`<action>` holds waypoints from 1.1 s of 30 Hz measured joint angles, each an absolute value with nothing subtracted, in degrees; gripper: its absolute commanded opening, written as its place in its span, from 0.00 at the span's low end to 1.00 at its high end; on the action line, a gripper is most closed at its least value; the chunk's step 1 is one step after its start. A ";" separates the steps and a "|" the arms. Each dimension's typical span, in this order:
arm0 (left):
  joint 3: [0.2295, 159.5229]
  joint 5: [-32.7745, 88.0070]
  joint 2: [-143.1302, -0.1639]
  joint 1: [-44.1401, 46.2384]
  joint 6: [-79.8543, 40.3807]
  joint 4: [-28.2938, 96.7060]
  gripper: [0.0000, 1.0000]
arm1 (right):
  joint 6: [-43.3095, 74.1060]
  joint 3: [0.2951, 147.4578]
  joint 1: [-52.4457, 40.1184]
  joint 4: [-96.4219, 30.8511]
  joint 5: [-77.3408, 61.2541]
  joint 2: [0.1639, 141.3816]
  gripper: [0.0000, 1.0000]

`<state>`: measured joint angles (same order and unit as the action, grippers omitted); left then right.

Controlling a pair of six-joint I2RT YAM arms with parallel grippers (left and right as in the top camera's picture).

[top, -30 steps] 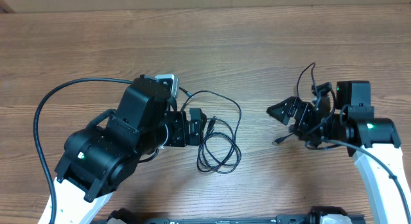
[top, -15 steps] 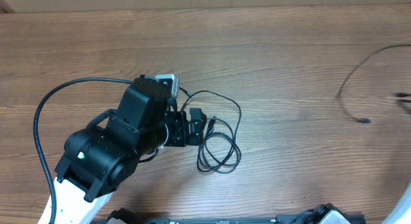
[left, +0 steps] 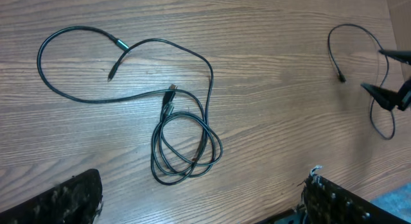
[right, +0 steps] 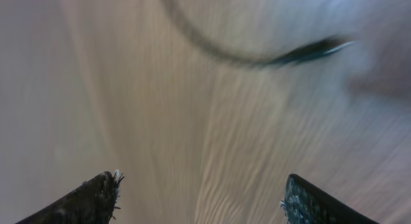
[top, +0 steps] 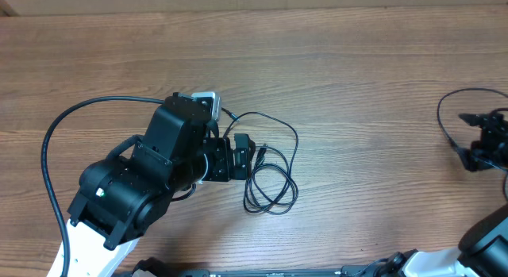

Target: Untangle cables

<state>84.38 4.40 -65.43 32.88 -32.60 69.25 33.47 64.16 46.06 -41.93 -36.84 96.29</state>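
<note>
One thin black cable (top: 270, 186) lies in a loose coil on the wooden table, with a long strand looping up to the left arm; the left wrist view shows the coil (left: 186, 147) and its plug ends. My left gripper (top: 244, 156) is open and empty, just left of the coil (left: 199, 208). A second thin cable (top: 446, 118) curves at the far right, also in the left wrist view (left: 350, 38). My right gripper (top: 468, 140) is beside it, open and empty (right: 209, 198). The blurred right wrist view shows that cable (right: 257, 54) ahead of the jaws.
A small white and grey block (top: 208, 99) sits behind the left arm's wrist. A thick black arm cable (top: 59, 126) arcs over the table's left side. The table's far edge (top: 254, 9) runs along the top.
My right arm swung from the middle right out to the far right edge, taking the second cable there. Its jaws are now open. The left arm and the coil have not moved.
</note>
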 measured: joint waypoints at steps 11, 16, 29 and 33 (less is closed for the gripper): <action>84.38 4.40 -65.43 32.88 -32.60 69.25 1.00 | 14.68 64.23 27.64 -53.28 -43.77 95.33 0.80; 84.38 4.40 -65.43 32.88 -32.60 69.25 1.00 | 9.17 64.23 12.23 -51.99 -40.32 95.31 0.97; 84.38 4.40 -65.43 32.88 -32.58 69.25 1.00 | 6.37 64.14 -15.90 -40.56 -20.16 95.29 0.98; 84.38 4.40 -65.43 32.88 -32.60 69.25 0.99 | 6.24 63.72 -20.12 -32.51 -15.66 95.31 0.98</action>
